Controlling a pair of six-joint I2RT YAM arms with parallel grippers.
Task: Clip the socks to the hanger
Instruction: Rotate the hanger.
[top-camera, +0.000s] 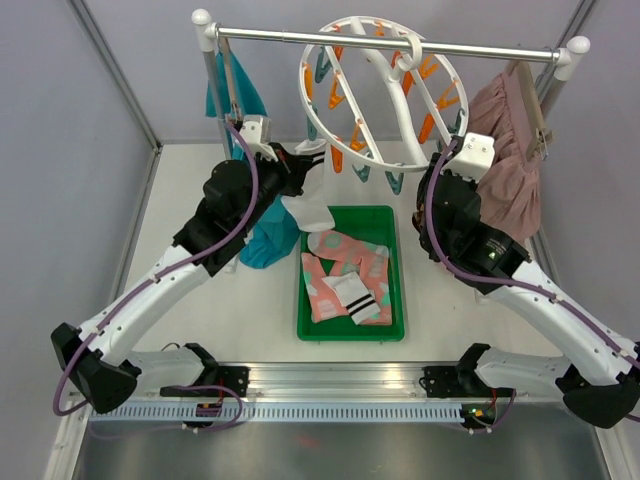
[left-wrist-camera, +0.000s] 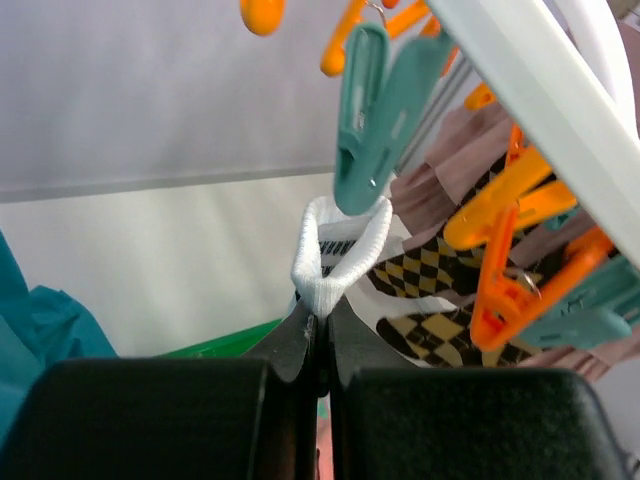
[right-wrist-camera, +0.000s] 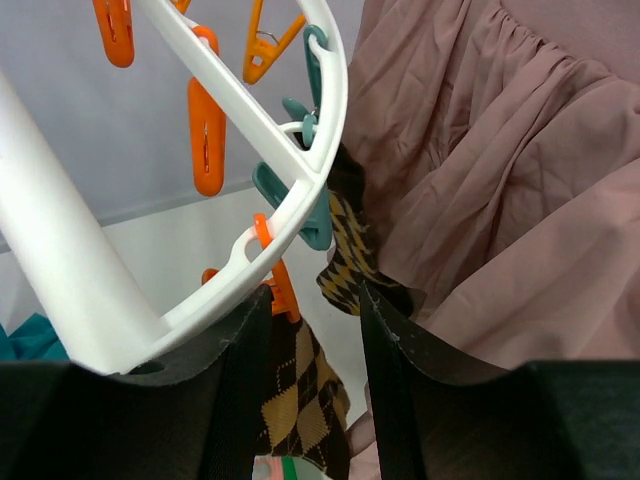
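White sock (left-wrist-camera: 308, 255) pinched in raised left gripper (left-wrist-camera: 322, 328) (beneath teal clip (left-wrist-camera: 375, 110)).

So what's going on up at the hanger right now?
The left gripper is shut on the cuff of a white sock, holding it just under a teal clip on the round clip hanger; it is not clipped yet. The right gripper sits with jaws apart at the hanger's rim beside an orange clip, where argyle socks hang. Pink socks and a striped white sock lie in the green tray.
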